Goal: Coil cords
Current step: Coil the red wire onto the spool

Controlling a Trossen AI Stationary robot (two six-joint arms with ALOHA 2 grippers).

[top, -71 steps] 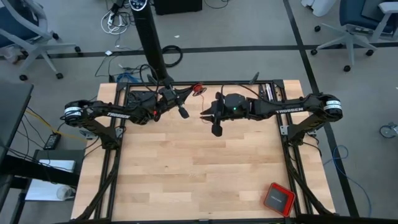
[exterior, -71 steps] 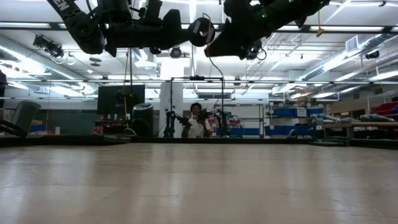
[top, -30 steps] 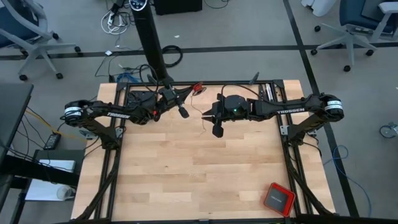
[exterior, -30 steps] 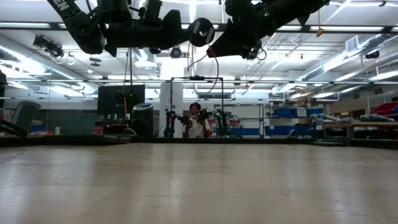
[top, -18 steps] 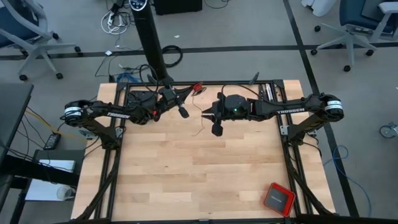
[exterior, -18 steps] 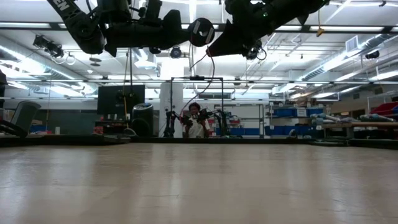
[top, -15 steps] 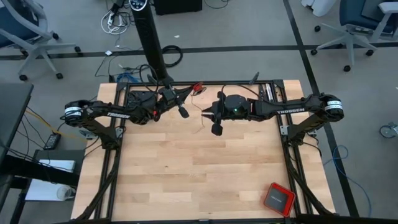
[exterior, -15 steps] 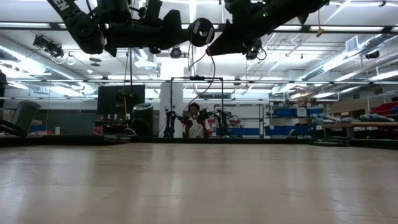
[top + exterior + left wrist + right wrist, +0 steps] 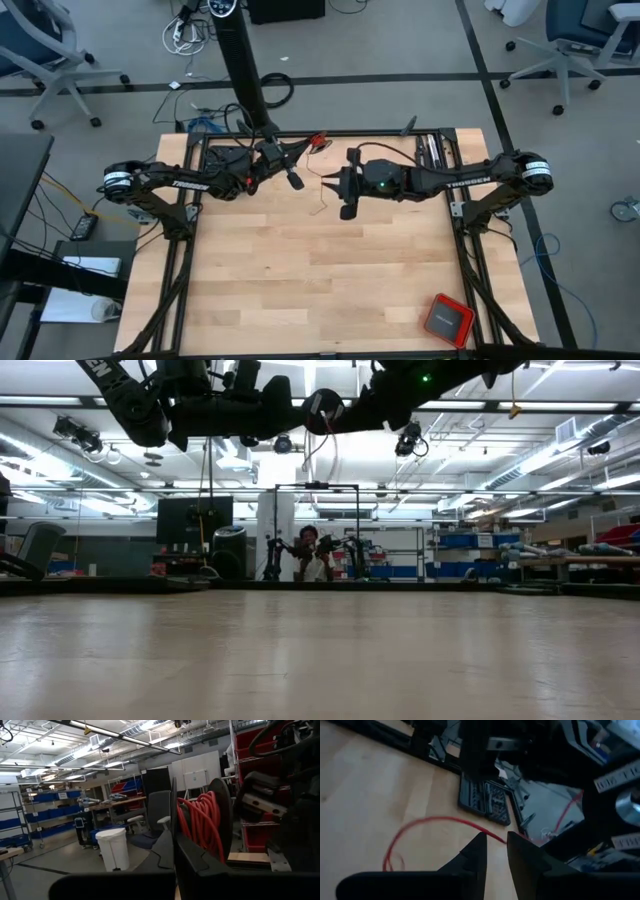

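Since the earlier frame, your right gripper (image 9: pixel 331 190) is edging upward, fingers pinching the single thin red cord (image 9: pixel 427 822) that trails over the far wooden table (image 9: pixel 300 280). Your left gripper (image 9: pixel 300 165) is clamping the red coil (image 9: pixel 202 822). You are winding; next, wrap another loop. One cord, two grippers.

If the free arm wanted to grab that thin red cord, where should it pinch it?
Probably on the loose strand hanging between the coiled bundle in the left gripper and the right gripper. The red cord arcs free above the table there, so closing across it from the side looks easiest.
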